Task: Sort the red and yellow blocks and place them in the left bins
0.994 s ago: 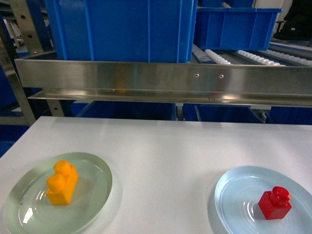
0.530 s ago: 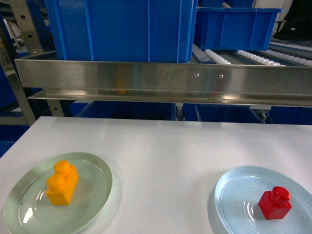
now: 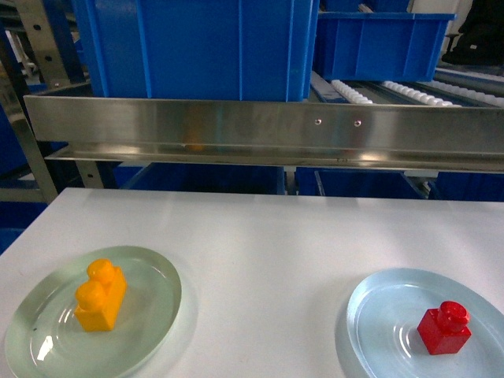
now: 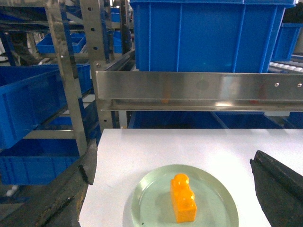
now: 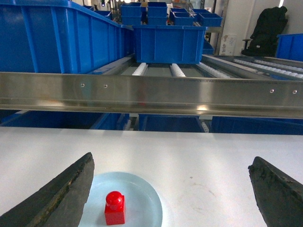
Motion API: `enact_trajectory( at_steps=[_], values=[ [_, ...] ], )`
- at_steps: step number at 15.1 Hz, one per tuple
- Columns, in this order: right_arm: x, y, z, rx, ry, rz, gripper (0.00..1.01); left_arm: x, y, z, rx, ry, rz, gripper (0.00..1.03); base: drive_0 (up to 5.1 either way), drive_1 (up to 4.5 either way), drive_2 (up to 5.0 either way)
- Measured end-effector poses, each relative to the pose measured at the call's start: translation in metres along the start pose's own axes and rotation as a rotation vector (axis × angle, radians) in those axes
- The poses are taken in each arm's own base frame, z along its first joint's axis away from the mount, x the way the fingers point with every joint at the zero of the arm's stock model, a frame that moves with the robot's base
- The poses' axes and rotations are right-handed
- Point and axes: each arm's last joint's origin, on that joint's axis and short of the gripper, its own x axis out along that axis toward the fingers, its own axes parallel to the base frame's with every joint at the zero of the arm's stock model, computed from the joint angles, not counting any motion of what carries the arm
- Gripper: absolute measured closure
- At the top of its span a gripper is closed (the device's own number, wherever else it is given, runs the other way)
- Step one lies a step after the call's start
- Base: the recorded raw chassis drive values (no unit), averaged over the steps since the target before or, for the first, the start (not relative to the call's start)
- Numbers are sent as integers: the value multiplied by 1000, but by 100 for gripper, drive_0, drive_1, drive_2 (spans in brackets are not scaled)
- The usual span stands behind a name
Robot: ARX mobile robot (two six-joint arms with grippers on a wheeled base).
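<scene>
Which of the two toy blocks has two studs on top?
The orange-yellow block on the greenish plate, at left. The red block on the bluish plate has one stud.

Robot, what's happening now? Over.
Both grippers open, empty. Yellow block and red block on their plates, big blue bin behind rail. Nothing blocking.

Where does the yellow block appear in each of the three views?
Head: yellow block lower left, on a greenish plate.
Left wrist: bottom centre, on the same plate.
Right wrist: not in view; only the red block shows.
Shared landmark: the steel rail beyond the table.
</scene>
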Motion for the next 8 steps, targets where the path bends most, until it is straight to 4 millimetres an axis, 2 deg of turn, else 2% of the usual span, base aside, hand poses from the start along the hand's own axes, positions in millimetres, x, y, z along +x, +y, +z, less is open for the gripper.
enact_trajectory(
  at_steps=[4, 6, 8],
  values=[
    [3, 3, 2, 7, -10, 36, 3, 0, 2, -1, 0, 8, 21, 5, 0, 0, 0],
    [13, 4, 3, 7, 4, 42, 3, 6, 6, 2, -1, 0, 25, 5, 0, 0, 0],
    [29, 7, 14, -1, 39, 51, 3, 19, 11, 5, -13, 46, 18, 5, 0, 0, 0]
  ],
)
